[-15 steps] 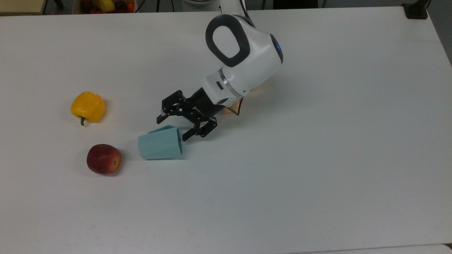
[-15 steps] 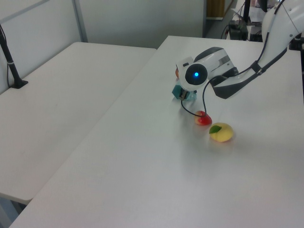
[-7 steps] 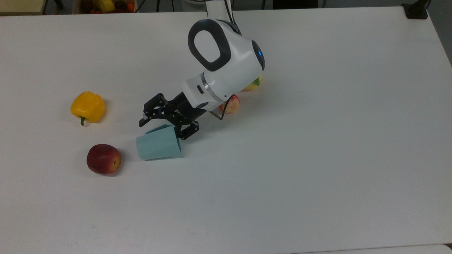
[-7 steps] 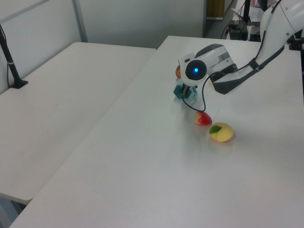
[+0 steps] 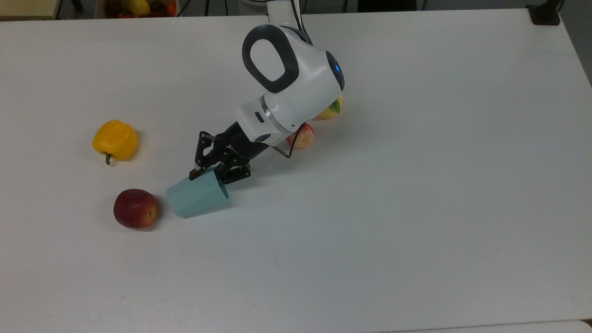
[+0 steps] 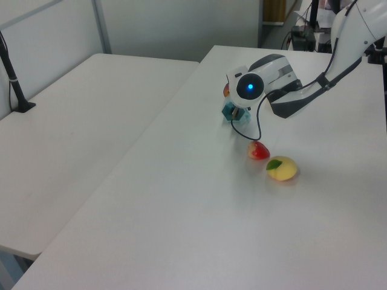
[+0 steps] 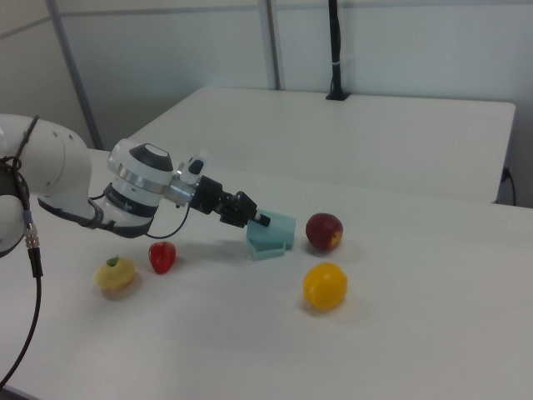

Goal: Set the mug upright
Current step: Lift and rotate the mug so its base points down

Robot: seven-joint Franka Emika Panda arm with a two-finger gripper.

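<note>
- Now the hand is clamped on the rim of the mug: one finger outside the wall, the other looks tucked inside the mouth.
- A second ago it sat wide open beside the mouth, and half a second ago it was straddling the rim; since then it has pinched in.
- The mug has swung: in the top view its closed end has slid toward the red apple and the body now lies skewed, no longer square to the counter edge.
- It is still on its side on the counter, mouth toward the arm. In the right view the mug looks tipped up a little at the gripped end; I can't tell whether it is clear of the surface.
- Judgement: grasp done, rotation to upright is what's left.
- Nearby: the red apple is close off the mug's base, not touching. It is the likely obstruction if the base swings further.
- Yellow pepper is well apart.
- A small red-yellow fruit and a yellow one sit under the wrist, behind the hand.
</note>
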